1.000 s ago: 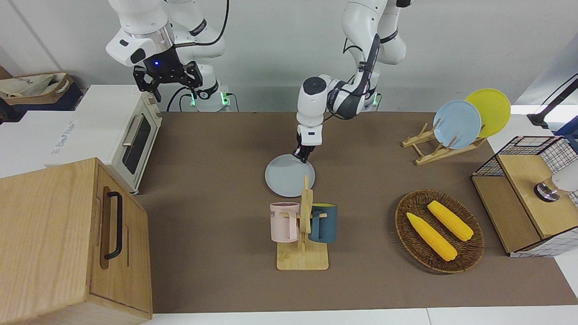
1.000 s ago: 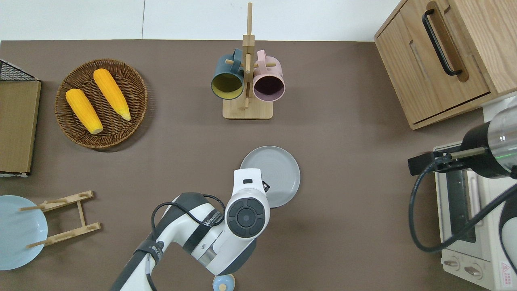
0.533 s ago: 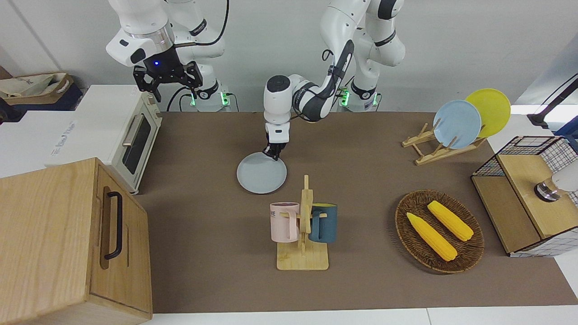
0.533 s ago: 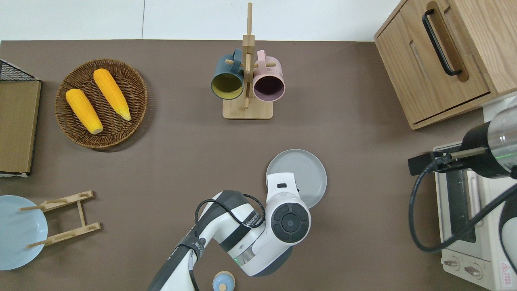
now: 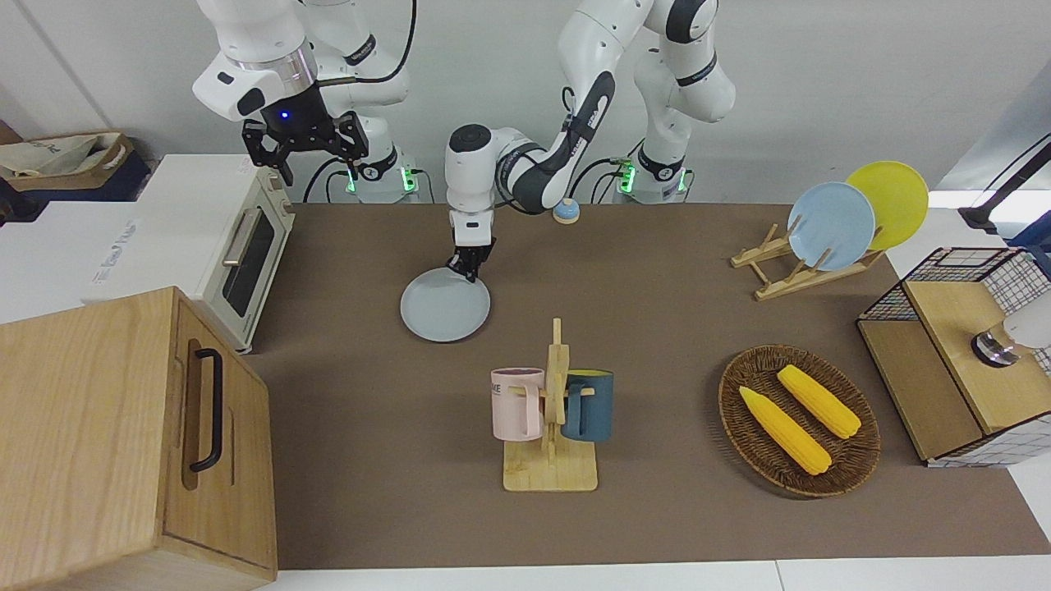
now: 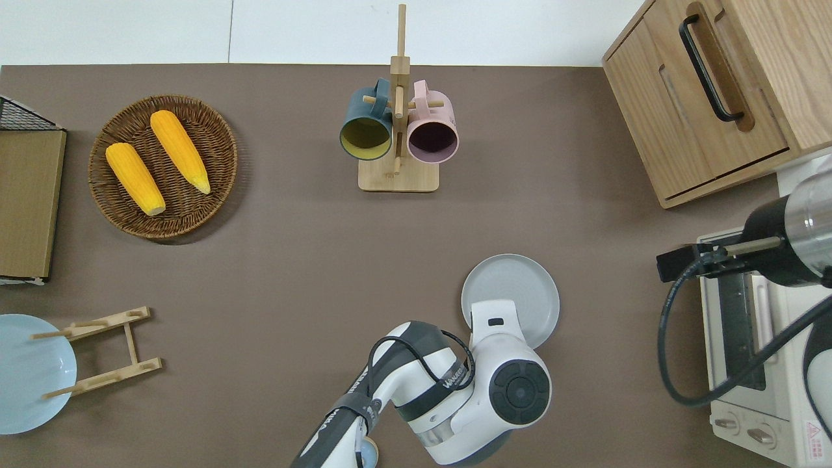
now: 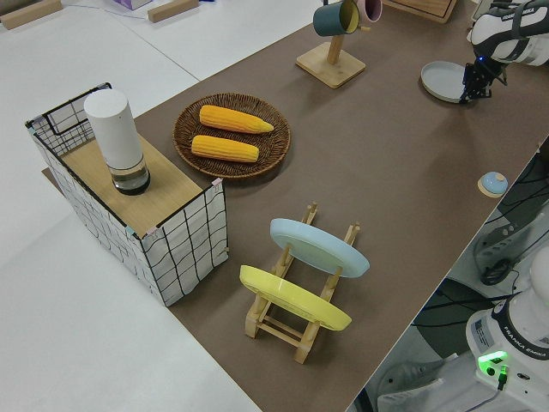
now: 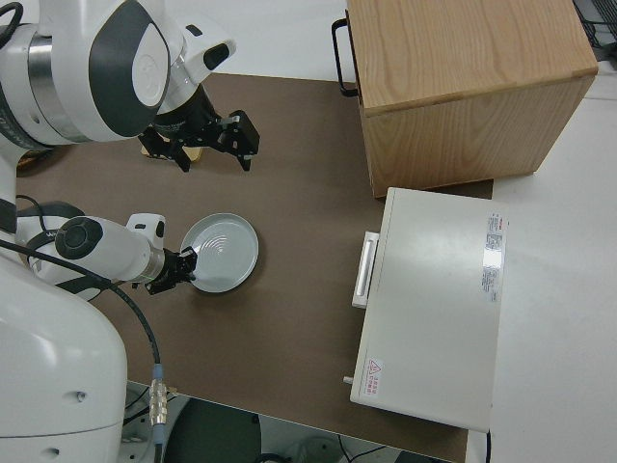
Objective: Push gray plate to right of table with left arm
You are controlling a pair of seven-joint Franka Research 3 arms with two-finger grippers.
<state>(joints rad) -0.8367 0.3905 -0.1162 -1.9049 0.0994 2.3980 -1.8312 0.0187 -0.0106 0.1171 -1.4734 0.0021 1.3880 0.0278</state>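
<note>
The gray plate (image 5: pixel 445 305) lies flat on the brown table (image 5: pixel 657 328), between the mug rack and the robots, toward the right arm's end. It also shows in the overhead view (image 6: pixel 513 289), the left side view (image 7: pixel 444 80) and the right side view (image 8: pixel 222 253). My left gripper (image 5: pixel 466 271) is shut and low at the table, its tips against the plate's rim on the side nearest the robots and toward the left arm's end (image 8: pixel 183 273). In the overhead view the wrist hides the tips. My right gripper (image 5: pixel 304 148) is open and the right arm is parked.
A wooden mug rack (image 5: pixel 552 427) with a pink and a dark blue mug stands farther from the robots than the plate. A white toaster oven (image 5: pixel 238 246) and a wooden cabinet (image 5: pixel 131 435) fill the right arm's end. A corn basket (image 5: pixel 798 420) and a plate rack (image 5: pixel 809 263) stand toward the left arm's end.
My left gripper has slid the gray plate along the table toward the right arm's end and slightly nearer the robots. The right arm has not moved.
</note>
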